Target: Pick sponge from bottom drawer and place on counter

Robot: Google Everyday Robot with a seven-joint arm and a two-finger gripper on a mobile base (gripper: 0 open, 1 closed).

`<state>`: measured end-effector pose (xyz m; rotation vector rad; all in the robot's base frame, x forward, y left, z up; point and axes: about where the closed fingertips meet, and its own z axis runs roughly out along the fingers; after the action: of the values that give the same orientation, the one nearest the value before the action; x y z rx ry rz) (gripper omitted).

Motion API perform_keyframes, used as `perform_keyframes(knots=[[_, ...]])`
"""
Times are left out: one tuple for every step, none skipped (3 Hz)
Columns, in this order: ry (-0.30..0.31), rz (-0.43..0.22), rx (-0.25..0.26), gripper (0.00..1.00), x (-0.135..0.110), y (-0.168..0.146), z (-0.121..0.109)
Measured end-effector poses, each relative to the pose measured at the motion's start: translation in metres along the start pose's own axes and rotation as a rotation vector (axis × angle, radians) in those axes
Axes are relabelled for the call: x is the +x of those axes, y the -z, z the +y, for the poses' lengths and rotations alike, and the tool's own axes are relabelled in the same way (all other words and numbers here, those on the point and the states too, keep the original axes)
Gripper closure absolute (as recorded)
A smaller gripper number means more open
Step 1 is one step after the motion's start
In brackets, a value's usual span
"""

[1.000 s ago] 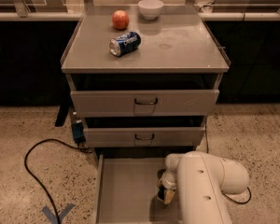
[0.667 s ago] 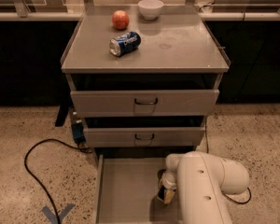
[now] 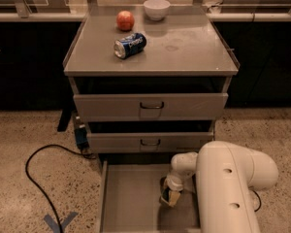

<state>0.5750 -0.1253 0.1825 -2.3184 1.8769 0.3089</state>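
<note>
The claw (image 3: pixel 170 197) hangs in the bottom drawer (image 3: pixel 131 198) right at the sponge (image 3: pixel 163 188), its grip unclear.

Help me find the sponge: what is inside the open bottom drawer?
The gripper hangs inside the bottom drawer, right of centre; plain grey floor shows to its left. The white arm covers the drawer's right side, and no sponge can be made out.
</note>
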Motion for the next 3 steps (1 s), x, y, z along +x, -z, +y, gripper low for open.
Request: perform_keyframes(knots=[[-0.005, -0.013, 0.055, 1.0, -0.029, 0.058, 0.004], [-0.002, -0.037, 0.142, 1.0, -0.055, 0.124, 0.019], [0.03, -0.013, 0.217, 1.0, -0.09, 0.211, 0.051]])
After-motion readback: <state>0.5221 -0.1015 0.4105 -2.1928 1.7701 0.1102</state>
